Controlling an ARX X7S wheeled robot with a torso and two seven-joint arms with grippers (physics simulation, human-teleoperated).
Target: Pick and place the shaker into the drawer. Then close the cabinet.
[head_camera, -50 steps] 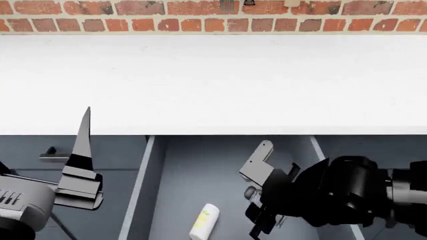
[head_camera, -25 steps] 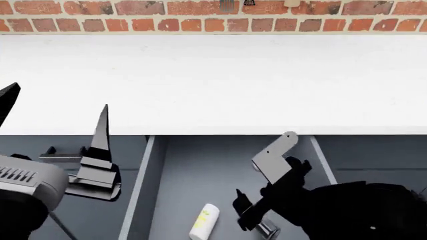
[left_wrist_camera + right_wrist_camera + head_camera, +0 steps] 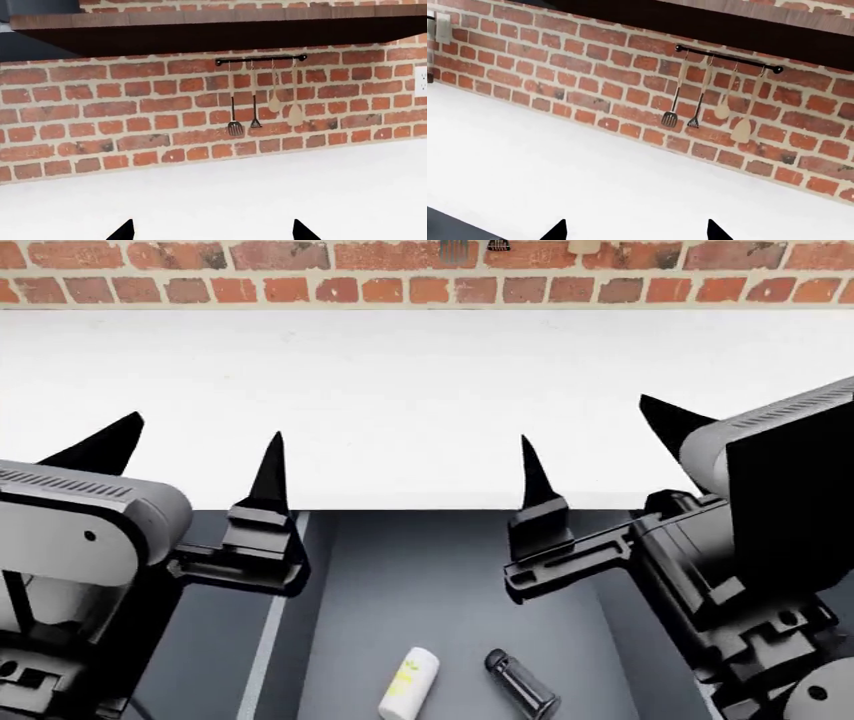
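Worktop (image 3: 427, 400) is white and bare across its whole width, running from the brick wall (image 3: 267, 285) at the back to its front edge, which overhangs the open drawer (image 3: 441, 580). Lots of free room on top; both arms sit raised just in front of that front edge.

Left gripper (image 3: 187, 455) – fingers spread apart, pointing up toward the wall, holding nothing. Its two dark tips overlap the worktop's front strip near the left end. Right gripper (image 3: 601, 440) – fingers also spread, empty, tips over the front strip toward the right end. Gap between the two grippers leaves the drawer's middle in clear view.

Drawer is pulled out under the worktop's front edge, plain grey inside, its left side wall (image 3: 274, 630) showing as a pale line. Two things lie on the drawer floor near its front: a white bottle with yellow print (image 3: 408, 683), on its side, and just beside it to the right the shaker (image 3: 521, 682) – dark, clear-bodied, also on its side, tilted diagonally. The two are close but apart. The shaker is below the right gripper, well clear of the fingers.

Cabinet (image 3: 214, 640) front shows slate grey left of the drawer, partly hidden by the left arm.

Wrist views: both look over the white worktop at the brick wall, where a black rail (image 3: 260, 59) carries hanging utensils (image 3: 263, 107); a dark wooden shelf (image 3: 213, 27) sits above it.
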